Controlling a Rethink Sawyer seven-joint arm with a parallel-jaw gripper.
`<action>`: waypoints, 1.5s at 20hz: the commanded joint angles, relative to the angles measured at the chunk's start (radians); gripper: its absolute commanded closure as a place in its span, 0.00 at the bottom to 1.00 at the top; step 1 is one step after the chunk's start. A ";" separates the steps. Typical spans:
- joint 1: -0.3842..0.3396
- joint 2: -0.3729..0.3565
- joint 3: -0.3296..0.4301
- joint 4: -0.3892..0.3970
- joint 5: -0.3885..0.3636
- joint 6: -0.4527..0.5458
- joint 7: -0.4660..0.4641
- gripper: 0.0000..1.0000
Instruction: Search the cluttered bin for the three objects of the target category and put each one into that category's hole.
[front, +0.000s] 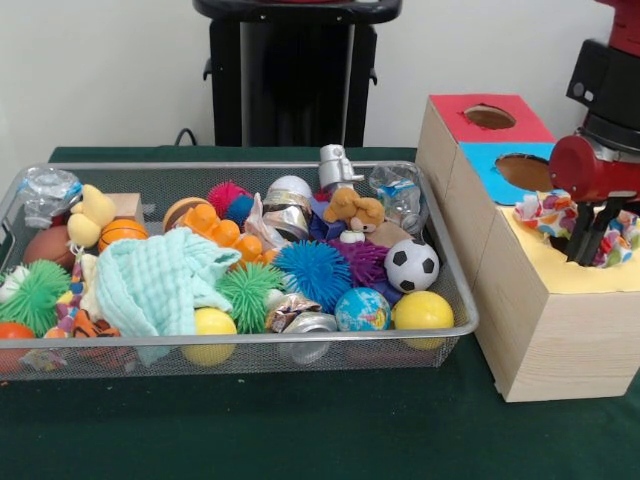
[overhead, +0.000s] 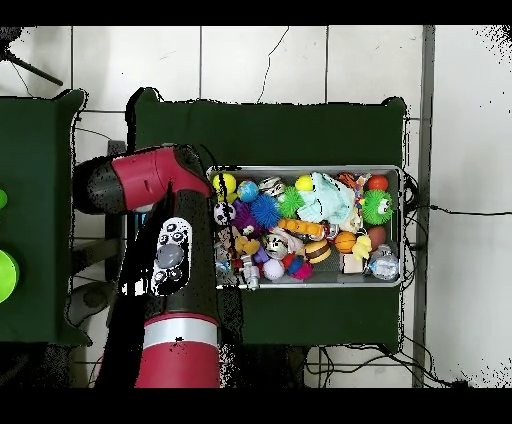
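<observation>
A green-covered bench (front: 300, 430) carried a wire mesh bin (front: 240, 340) crowded with toys and, beside it, a wooden box (front: 560, 330) with red, blue and yellow top panels, each with a round hole. The red arm (overhead: 150, 185) reached over the box. Its hand (front: 590, 235) pointed straight down over the yellow panel's hole, dark fingers (front: 580, 232) close together, clamped on a white cloth with multicoloured dots that curled around the hole's rim, part draped to either side.
</observation>
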 joint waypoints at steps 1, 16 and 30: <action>-0.037 0.182 0.026 0.039 0.082 -0.012 0.325 1.00; -0.220 0.164 0.278 0.339 0.399 -0.177 0.200 1.00; -0.318 0.217 0.405 0.407 0.515 -0.215 0.132 1.00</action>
